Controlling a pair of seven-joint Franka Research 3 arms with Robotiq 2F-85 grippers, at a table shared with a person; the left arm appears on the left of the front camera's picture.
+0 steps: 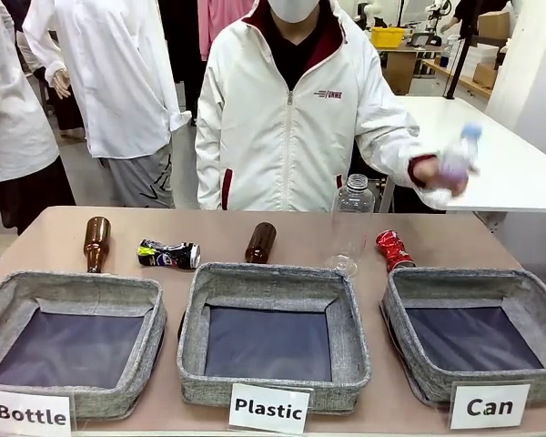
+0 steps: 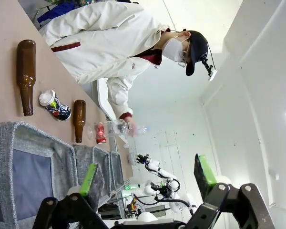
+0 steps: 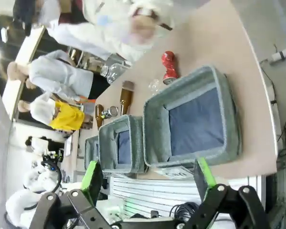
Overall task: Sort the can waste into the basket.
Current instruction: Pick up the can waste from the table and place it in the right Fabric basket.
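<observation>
Table first: at its near edge, on the robot's right, we see the basket carded "Can", its dark floor showing. Our left gripper and right gripper both have their jaws spread wide, gripping nothing. The red can lies just behind that basket's far rim. The black can lies well apart from it, behind the Bottle basket, between the left brown bottle and the middle brown bottle.
</observation>
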